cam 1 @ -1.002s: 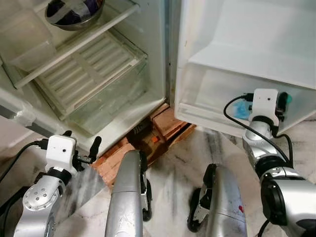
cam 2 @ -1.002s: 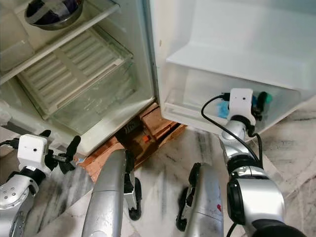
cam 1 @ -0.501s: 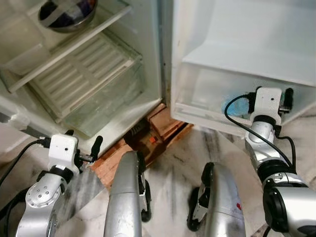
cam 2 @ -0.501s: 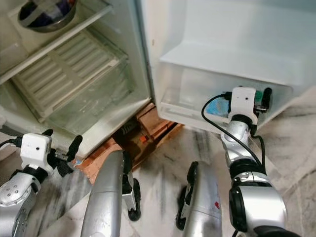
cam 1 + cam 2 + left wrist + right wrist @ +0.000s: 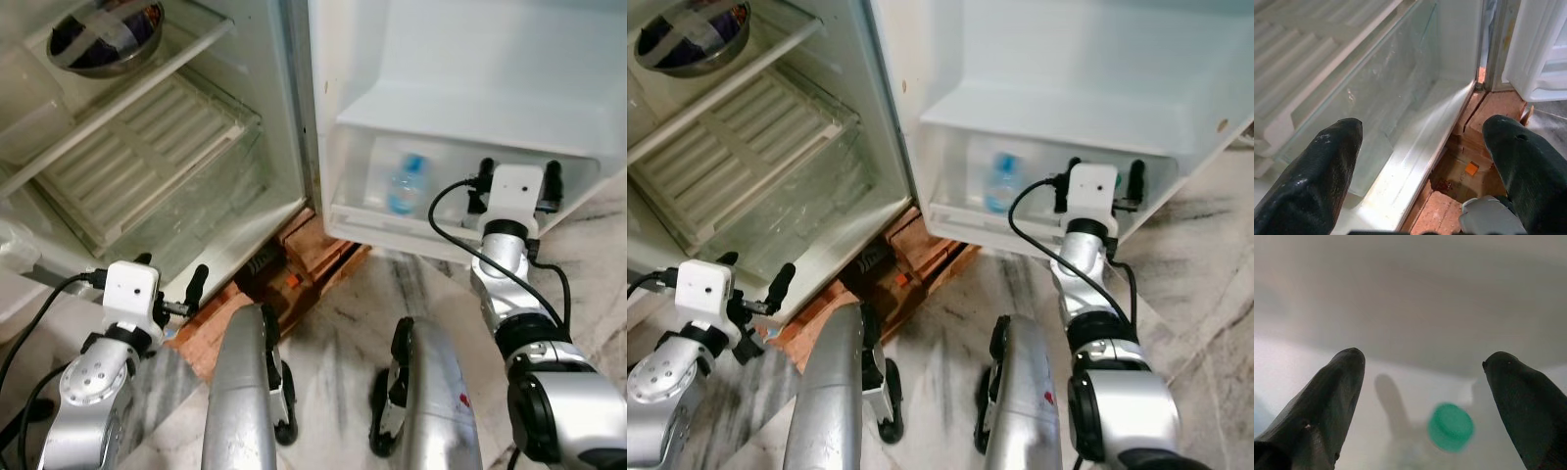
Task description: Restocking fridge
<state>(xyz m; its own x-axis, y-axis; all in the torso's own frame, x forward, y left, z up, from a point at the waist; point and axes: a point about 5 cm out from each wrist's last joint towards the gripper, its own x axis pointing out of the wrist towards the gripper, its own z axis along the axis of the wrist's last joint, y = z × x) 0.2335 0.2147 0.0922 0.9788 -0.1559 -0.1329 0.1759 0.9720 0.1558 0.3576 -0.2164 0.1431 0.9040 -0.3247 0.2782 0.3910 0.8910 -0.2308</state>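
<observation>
The fridge stands open. Its door's lower shelf (image 5: 358, 217) holds a water bottle (image 5: 405, 186) with a blue label, seen through the shelf's clear front. My right gripper (image 5: 519, 169) is up at that shelf, to the right of the bottle, open and holding nothing. In the right wrist view a blurred green cap (image 5: 1450, 427) lies beyond the open fingers (image 5: 1327, 396), touching neither. My left gripper (image 5: 174, 267) hangs low before the fridge's bottom edge, open and empty, facing the clear crisper drawer (image 5: 1386, 103).
A metal bowl (image 5: 103, 39) sits on an upper fridge shelf, above a ribbed white tray (image 5: 147, 147). Red bricks (image 5: 313, 245) prop up the fridge at floor level. My two silver legs (image 5: 245, 392) stand on the marble floor (image 5: 338, 323).
The whole view has swung, so the camera moved. The blue-labelled bottle, close against my right gripper before, now stands apart to its left in the door shelf. The left gripper has kept its pose.
</observation>
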